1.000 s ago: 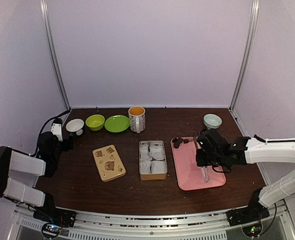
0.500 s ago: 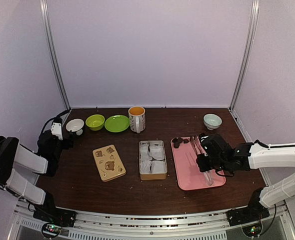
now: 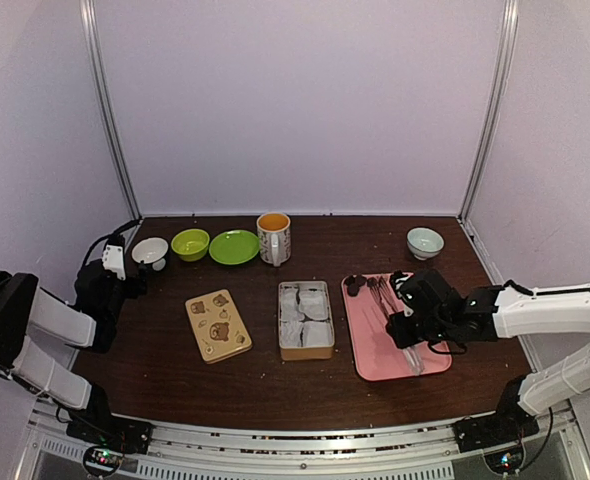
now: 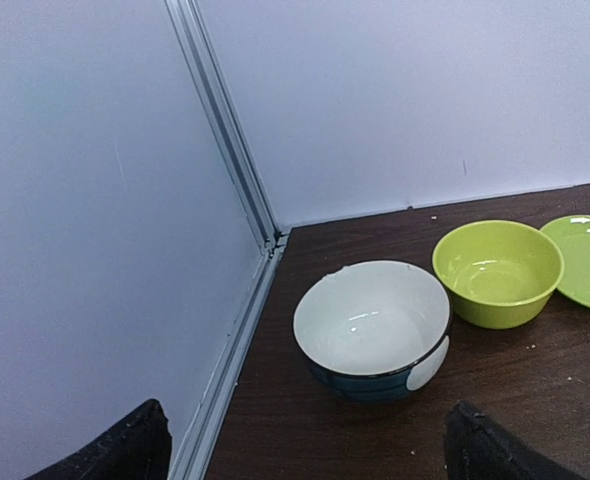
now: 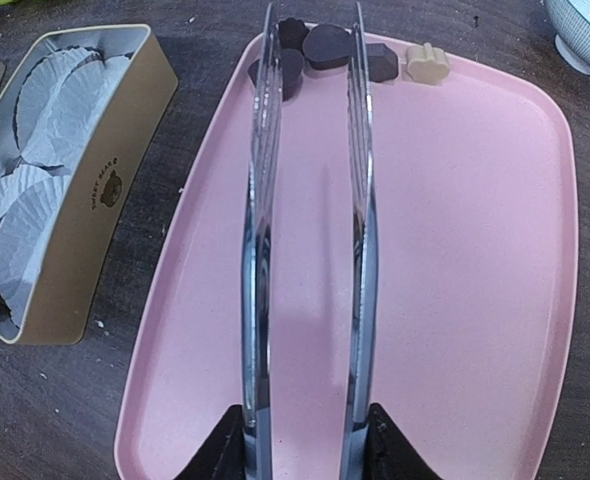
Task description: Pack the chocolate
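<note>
The right gripper [image 5: 305, 455] is pinching a pair of metal tongs [image 5: 260, 250], its two dark fingers [image 5: 220, 455] pressing on the outsides of the tongs' arms near their joined end. The arms are standing a little apart and running away from the wrist, over a pink tray [image 5: 475, 250]. Their tips are reaching the chocolate [image 5: 315, 45], a small cluster of dark brown lumps lying at the far end of the tray, with one pale lump [image 5: 427, 62] just beside them on the right. One dark lump is sitting between the two tips; whether the metal is touching any piece cannot be told.

Left of the tray, a tan tin [image 5: 95, 190] is sitting open, holding white paper cups [image 5: 45, 100]. Its bear-printed lid [image 3: 218, 325] is lying flat further left. A pale blue bowl [image 3: 425, 241] is standing beyond the tray.

At the far left of the table, the left gripper [image 4: 310, 460] is hovering with its fingers spread wide and nothing between them. In front of it are standing a white bowl [image 4: 372, 320], then a lime green bowl [image 4: 497, 272] and a green plate [image 4: 585, 262]. A mug [image 3: 274, 238] is standing beside the plate.
</note>
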Available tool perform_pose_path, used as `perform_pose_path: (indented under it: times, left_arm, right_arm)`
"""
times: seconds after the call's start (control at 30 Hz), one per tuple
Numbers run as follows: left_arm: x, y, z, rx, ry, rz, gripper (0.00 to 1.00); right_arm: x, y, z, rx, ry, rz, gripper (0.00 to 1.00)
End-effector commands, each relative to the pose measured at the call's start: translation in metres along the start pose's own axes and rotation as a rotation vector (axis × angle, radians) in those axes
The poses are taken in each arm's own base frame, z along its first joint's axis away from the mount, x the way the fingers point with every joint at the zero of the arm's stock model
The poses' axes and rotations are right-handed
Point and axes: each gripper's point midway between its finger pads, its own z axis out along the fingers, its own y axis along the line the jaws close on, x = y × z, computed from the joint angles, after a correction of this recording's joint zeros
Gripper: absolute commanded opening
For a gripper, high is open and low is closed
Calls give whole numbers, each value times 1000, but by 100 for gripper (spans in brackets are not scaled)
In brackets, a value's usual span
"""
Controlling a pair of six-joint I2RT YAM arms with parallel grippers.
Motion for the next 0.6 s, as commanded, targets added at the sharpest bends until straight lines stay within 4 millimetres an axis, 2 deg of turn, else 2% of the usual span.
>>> perform_pose_path:
  times: [0.0, 0.33, 0.47, 0.57]
  left_arm:
    - [-18, 4, 4, -8, -63, -22, 98]
    - [-18, 4, 4, -9, -63, -22, 98]
    - [-18, 4, 4, -9, -63, -22, 98]
    - [-19, 4, 4, -9, -65, -22, 98]
  right_arm:
    - [4, 6, 3, -39, 19, 37, 36]
    - [15, -4, 11, 19, 37, 81, 40]
    - [11, -16, 16, 116, 49, 77, 40]
    - [5, -12, 18, 139, 93, 90, 41]
